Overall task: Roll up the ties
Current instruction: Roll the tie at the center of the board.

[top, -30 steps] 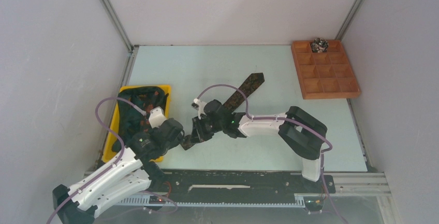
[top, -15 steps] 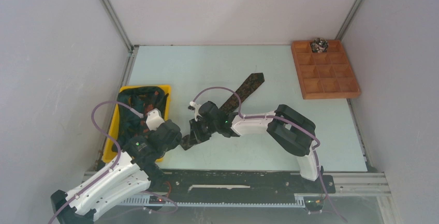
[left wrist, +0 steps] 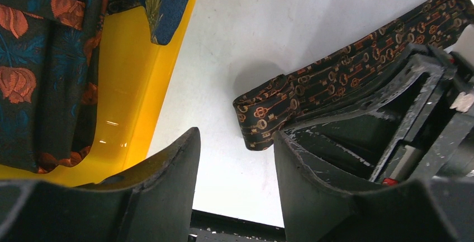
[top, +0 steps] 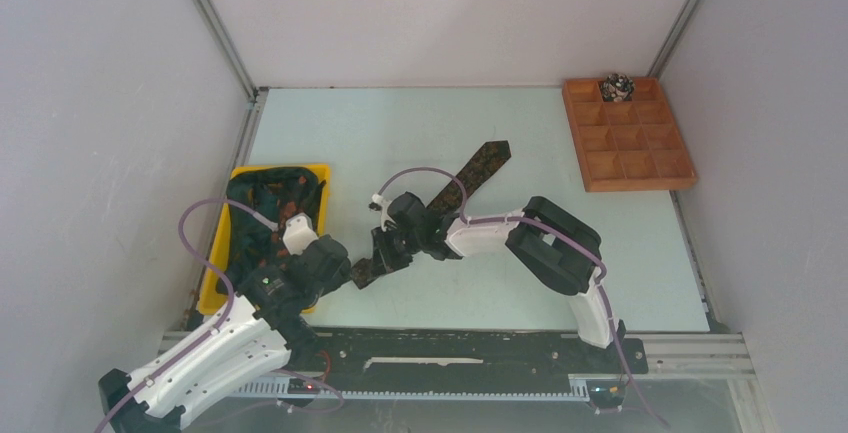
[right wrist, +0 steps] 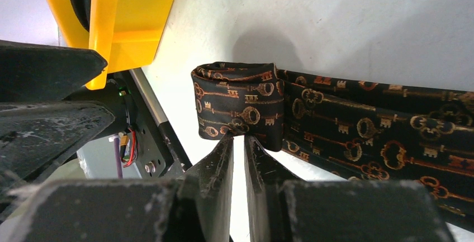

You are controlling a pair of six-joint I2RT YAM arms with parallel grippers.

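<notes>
just beside the yellow tray (left wrist: 131, 102), the right gripper (right wrist: 238, 139) pinches the folded end of the tie (right wrist: 358, 124); the left gripper (left wrist: 235, 136) hovers between them, jaws spread.

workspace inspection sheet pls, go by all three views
surface: pale green tabletop, flat, carrying bin, tray and one tie
job's things: dark key-patterned fabric tie lying diagonally, near end folded over; more patterned ties heaped in yellow plastic bin; one small rolled tie coil in wooden compartment tray
clutter: nothing seen
grippers: left gripper jaws open, empty, beside the fold; right gripper jaws shut on the fold's edge
cables: purple cables looping over both arms
surroundings: white enclosure walls
</notes>
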